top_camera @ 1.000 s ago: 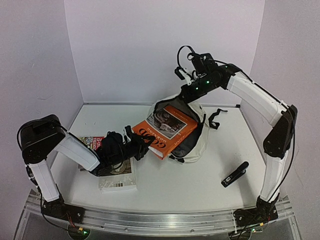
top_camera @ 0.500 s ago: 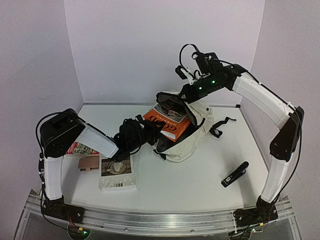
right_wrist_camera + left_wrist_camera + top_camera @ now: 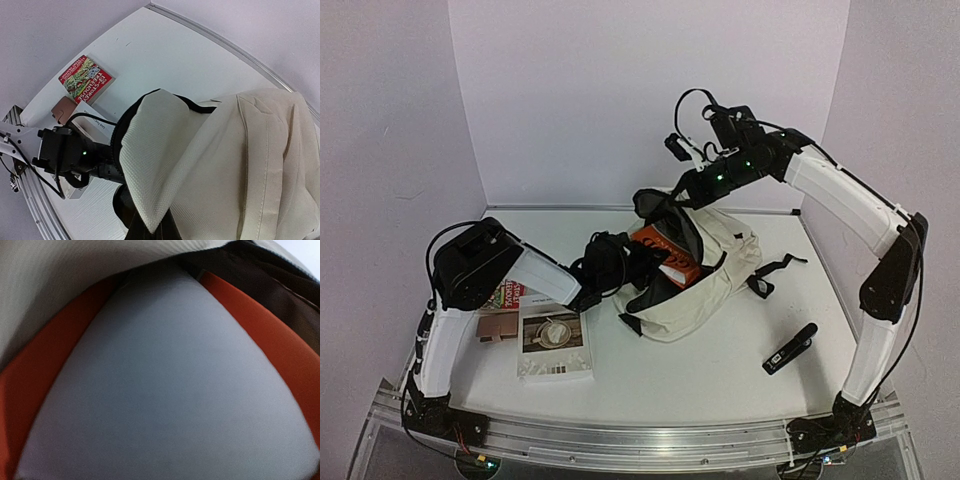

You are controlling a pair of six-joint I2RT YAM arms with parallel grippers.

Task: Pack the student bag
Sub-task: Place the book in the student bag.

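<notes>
Overhead and wrist views sharing bag (image 3: 705, 300)

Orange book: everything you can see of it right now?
The orange book has an orange cover with a picture panel. It lies tilted, mostly inside the open mouth of the student bag, only its near part showing. The left gripper meets its near edge, apparently gripping it. Bag fabric drapes over it.

The bag (image 3: 710, 295) lies mid-desk (image 3: 720, 385), its mouth facing left with a book (image 3: 660, 243) partly in it. Left of it, toward the front, lies a second book (image 3: 556, 347), a wallet-like item (image 3: 498, 328) just beside that on the left, and a third book (image 3: 505, 293) behind the item. A small device (image 3: 790, 350) lies front right, apart from the bag.
</notes>
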